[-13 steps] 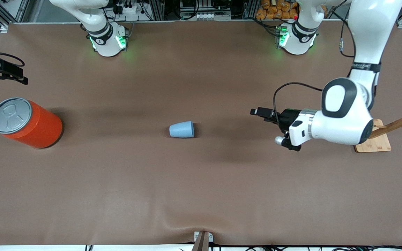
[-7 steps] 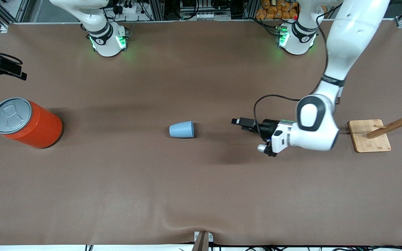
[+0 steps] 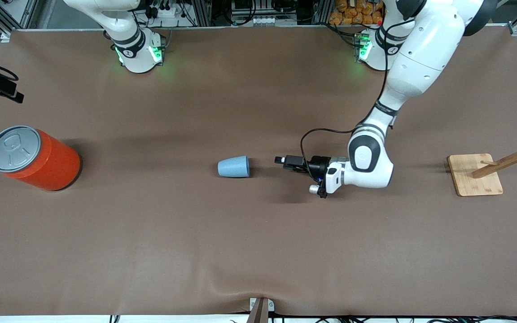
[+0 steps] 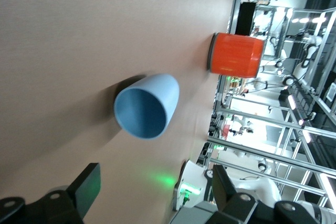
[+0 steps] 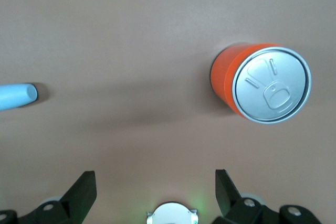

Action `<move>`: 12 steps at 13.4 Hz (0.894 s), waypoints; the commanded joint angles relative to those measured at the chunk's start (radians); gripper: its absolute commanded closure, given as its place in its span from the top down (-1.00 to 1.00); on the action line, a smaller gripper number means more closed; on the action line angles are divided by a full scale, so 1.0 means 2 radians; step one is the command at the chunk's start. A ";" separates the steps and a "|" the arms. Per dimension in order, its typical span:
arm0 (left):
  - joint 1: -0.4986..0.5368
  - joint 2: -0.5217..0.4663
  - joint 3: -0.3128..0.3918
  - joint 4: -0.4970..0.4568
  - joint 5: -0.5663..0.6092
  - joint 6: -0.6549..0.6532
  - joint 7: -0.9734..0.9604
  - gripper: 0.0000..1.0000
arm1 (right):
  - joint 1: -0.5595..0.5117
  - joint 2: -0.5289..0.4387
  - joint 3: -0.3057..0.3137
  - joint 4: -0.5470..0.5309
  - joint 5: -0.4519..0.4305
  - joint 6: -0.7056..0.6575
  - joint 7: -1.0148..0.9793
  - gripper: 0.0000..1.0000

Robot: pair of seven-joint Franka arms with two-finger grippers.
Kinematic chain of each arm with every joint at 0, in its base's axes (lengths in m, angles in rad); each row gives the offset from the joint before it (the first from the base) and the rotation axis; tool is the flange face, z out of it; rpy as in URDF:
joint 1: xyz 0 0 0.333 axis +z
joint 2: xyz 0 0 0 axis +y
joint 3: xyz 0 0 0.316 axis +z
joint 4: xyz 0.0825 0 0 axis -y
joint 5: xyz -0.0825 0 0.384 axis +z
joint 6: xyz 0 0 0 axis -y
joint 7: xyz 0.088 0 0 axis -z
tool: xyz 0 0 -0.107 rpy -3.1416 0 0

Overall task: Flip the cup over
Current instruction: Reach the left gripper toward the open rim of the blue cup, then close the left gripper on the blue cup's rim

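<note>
While 1 cup (image 3: pixel 234 167) lies sideways, left tool (image 3: pixel 281 160) & right tool (image 5: pixel 152 187) spread, empty; 1 can (image 3: pixel 34 158).

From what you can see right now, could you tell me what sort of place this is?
Most likely a robotics lab: two arms bolted along a brown-covered table, aluminium framing around it, and only test props laid out, a cup, an orange can and a wooden rack.
</note>
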 commanded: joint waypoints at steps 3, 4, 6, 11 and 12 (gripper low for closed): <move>-0.031 0.016 0.000 0.003 -0.074 0.038 0.042 0.69 | -0.001 0.003 0.007 0.005 -0.013 0.032 0.002 1.00; -0.046 0.017 0.000 0.003 -0.085 0.054 0.043 0.68 | -0.001 0.003 0.008 0.005 -0.017 0.032 0.002 1.00; -0.058 0.019 0.000 0.006 -0.105 0.073 0.043 0.65 | -0.004 0.003 0.006 0.005 -0.014 0.033 0.002 1.00; -0.091 0.045 0.000 0.038 -0.132 0.108 0.043 0.55 | 0.001 0.011 0.006 0.003 -0.012 0.028 0.003 1.00; -0.096 0.050 0.000 0.042 -0.139 0.110 0.043 0.51 | 0.000 0.012 0.006 0.002 -0.012 0.027 0.003 1.00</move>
